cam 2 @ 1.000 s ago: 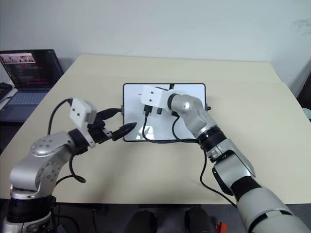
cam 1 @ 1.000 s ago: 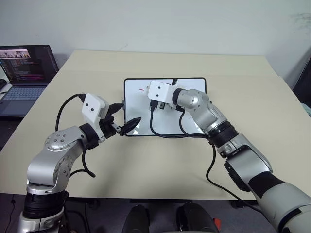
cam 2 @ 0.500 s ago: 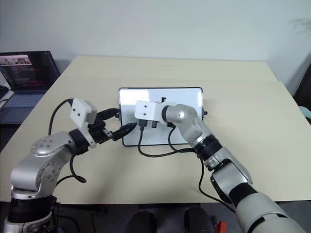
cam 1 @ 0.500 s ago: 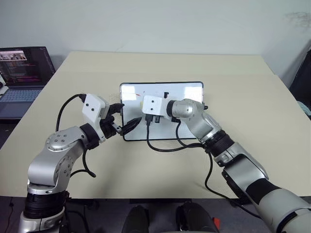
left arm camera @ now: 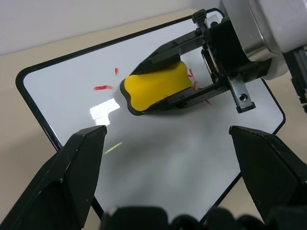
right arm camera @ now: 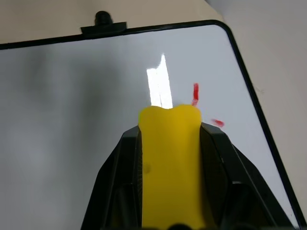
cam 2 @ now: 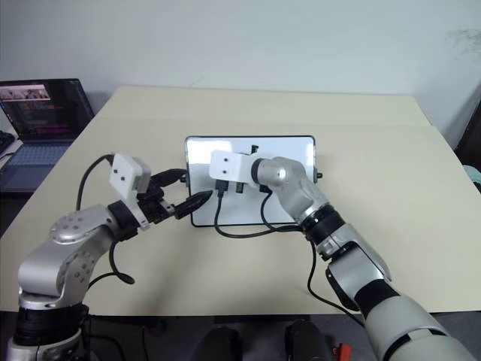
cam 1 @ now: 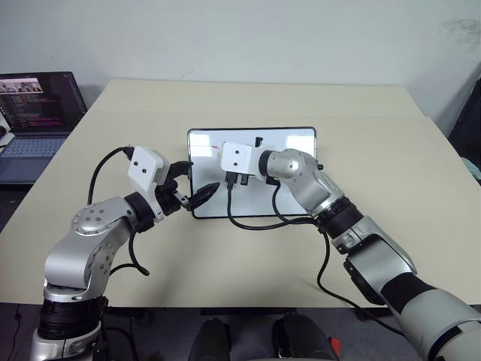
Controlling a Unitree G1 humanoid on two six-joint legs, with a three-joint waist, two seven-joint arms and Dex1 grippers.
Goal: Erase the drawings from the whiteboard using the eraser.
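Note:
The whiteboard (cam 1: 204,154) lies flat at the middle of the beige table. My right gripper (left arm camera: 144,88) is shut on the yellow eraser (left arm camera: 156,88), which it holds low over the board's left part. Small red drawings (left arm camera: 101,87) show just past the eraser's tip, and more red strokes (left arm camera: 192,74) peek out beside the gripper. The right wrist view shows the eraser (right arm camera: 170,158) between the black fingers, with red marks (right arm camera: 195,91) ahead of it. My left gripper (cam 1: 194,179) is open at the board's near left corner, with nothing between its fingers.
An open laptop (cam 1: 37,105) stands on a separate desk at the far left. Black cables (cam 1: 255,224) from my right wrist loop over the board's near edge. Bare table (cam 1: 391,150) surrounds the board on all sides.
My right gripper has carried the eraser to the left and nearer across the board, and lower. The left gripper has stayed in place. The camera view shifted slightly.

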